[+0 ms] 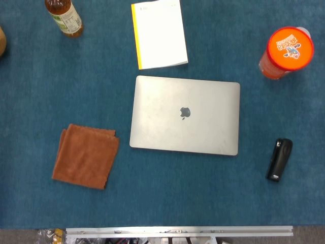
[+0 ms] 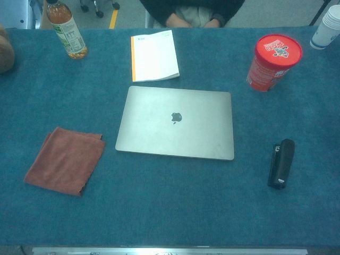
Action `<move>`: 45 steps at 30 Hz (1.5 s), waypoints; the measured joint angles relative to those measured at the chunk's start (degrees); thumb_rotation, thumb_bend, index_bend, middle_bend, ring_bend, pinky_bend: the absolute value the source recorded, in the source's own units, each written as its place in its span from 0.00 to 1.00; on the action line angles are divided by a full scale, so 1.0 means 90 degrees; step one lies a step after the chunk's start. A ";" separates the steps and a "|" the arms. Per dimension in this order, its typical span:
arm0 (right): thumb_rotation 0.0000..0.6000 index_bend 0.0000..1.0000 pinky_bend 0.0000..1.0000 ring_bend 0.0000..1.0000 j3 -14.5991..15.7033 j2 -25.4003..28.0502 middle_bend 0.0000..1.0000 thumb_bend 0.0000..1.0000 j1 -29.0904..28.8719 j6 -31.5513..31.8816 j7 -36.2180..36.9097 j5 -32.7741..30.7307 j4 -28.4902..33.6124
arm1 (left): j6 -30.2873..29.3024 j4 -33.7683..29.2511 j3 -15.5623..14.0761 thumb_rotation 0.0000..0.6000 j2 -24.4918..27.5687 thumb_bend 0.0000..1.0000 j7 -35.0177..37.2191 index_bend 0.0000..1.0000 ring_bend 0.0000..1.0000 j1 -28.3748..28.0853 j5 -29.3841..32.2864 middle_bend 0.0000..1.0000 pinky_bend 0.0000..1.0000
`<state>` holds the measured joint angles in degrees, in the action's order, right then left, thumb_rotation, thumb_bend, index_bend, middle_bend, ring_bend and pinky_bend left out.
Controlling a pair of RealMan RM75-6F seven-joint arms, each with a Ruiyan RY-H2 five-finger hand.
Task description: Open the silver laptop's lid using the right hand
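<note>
A silver laptop (image 1: 185, 115) lies flat in the middle of the blue table, lid closed, its logo facing up. The chest view shows the same laptop (image 2: 176, 122), with its front edge toward me. Neither of my hands nor either arm appears in the head view or the chest view.
A folded brown cloth (image 1: 85, 155) lies left of the laptop. A black stapler (image 1: 280, 159) lies to its right. Behind it sit a white and yellow booklet (image 1: 158, 33), a tea bottle (image 1: 64, 17) and a red canister with an orange lid (image 1: 287, 51). A white cup stack (image 2: 328, 26) stands far right.
</note>
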<state>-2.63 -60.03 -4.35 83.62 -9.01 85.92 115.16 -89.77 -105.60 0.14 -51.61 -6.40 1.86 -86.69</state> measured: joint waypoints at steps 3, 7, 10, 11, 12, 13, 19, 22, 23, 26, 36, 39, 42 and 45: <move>1.00 0.06 0.06 0.00 0.0006 -0.0019 0.13 0.38 -0.0003 -0.0015 -0.0011 -0.0006 -0.0004 | 0.0015 0.0029 -0.0009 1.00 -0.0018 0.47 0.0021 0.16 0.00 0.0003 0.0012 0.10 0.00; 1.00 0.06 0.06 0.00 0.0016 -0.0027 0.13 0.38 -0.0003 -0.0028 -0.0008 -0.0014 -0.0012 | 0.0017 0.0050 -0.0022 1.00 -0.0027 0.47 0.0031 0.16 0.00 0.0015 0.0022 0.10 0.00; 1.00 0.06 0.06 0.00 0.0016 -0.0012 0.13 0.38 0.0003 -0.0003 0.0002 0.0018 -0.0007 | -0.0020 0.0052 -0.0030 1.00 -0.0017 0.47 0.0045 0.16 0.00 0.0038 0.0008 0.10 0.00; 1.00 0.06 0.06 0.00 0.0010 -0.0008 0.13 0.38 0.0004 0.0005 0.0014 0.0025 -0.0004 | -0.0035 0.0042 -0.0031 1.00 -0.0012 0.47 0.0051 0.16 0.00 0.0045 0.0004 0.10 0.00; 1.00 0.06 0.06 0.00 0.0000 -0.0007 0.13 0.38 0.0001 0.0007 0.0028 0.0021 -0.0002 | -0.0042 0.0035 -0.0030 1.00 -0.0008 0.47 0.0060 0.16 0.00 0.0050 0.0004 0.10 0.00; 1.00 0.06 0.06 0.00 -0.0003 -0.0006 0.13 0.38 -0.0002 0.0004 0.0036 0.0017 -0.0001 | -0.0048 0.0026 -0.0030 1.00 -0.0003 0.47 0.0065 0.16 0.00 0.0054 0.0005 0.10 0.00; 1.00 0.06 0.06 0.00 -0.0017 -0.0008 0.13 0.38 -0.0050 -0.0084 0.0084 -0.0015 -0.0024 | -0.0081 -0.0041 -0.0013 1.00 0.0024 0.47 0.0036 0.16 0.00 0.0052 -0.0020 0.10 0.00; 1.00 0.06 0.06 0.00 -0.0021 -0.0013 0.13 0.38 -0.0083 -0.0131 0.0109 -0.0011 -0.0037 | -0.0082 -0.0080 -0.0008 1.00 0.0036 0.47 0.0007 0.16 0.00 0.0049 -0.0020 0.10 0.00; 1.00 0.06 0.06 0.00 -0.0023 -0.0015 0.13 0.38 -0.0097 -0.0150 0.0117 -0.0007 -0.0039 | -0.0084 -0.0096 -0.0006 1.00 0.0043 0.47 -0.0004 0.16 0.00 0.0048 -0.0020 0.10 0.00; 1.00 0.06 0.06 0.00 -0.0022 -0.0033 0.13 0.38 -0.0133 -0.0203 0.0132 0.0013 -0.0021 | -0.0093 -0.0125 0.0002 1.00 0.0053 0.47 -0.0014 0.16 0.00 0.0047 -0.0020 0.10 0.00; 1.00 0.06 0.06 0.00 0.0002 -0.0194 0.13 0.24 -0.0438 -0.0702 -0.0102 0.0063 0.0046 | -0.0053 -0.0164 0.0012 1.00 0.0022 0.47 -0.0092 0.16 0.00 -0.0001 -0.0067 0.10 0.00; 1.00 0.06 0.06 0.00 -0.0012 -0.0313 0.13 0.19 -0.0622 -0.0957 -0.0258 0.0063 0.0094 | -0.0053 -0.0169 0.0007 1.00 0.0006 0.47 -0.0103 0.16 0.00 0.0000 -0.0074 0.10 0.00; 1.00 0.06 0.06 0.00 -0.0032 -0.0507 0.13 0.16 -0.0813 -0.1211 -0.0447 0.0037 0.0144 | -0.0050 -0.0163 -0.0002 1.00 -0.0001 0.47 -0.0113 0.16 0.00 0.0003 -0.0080 0.10 0.00; 1.00 0.06 0.06 0.00 -0.0044 -0.0757 0.13 0.12 -0.1003 -0.1484 -0.0704 -0.0041 0.0174 | -0.0032 -0.0165 -0.0012 1.00 0.0000 0.47 -0.0123 0.16 0.00 -0.0008 -0.0105 0.10 0.00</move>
<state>-3.02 -66.84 -13.38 70.26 -15.34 85.55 116.73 -90.06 -107.08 0.04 -51.61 -7.51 1.79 -87.63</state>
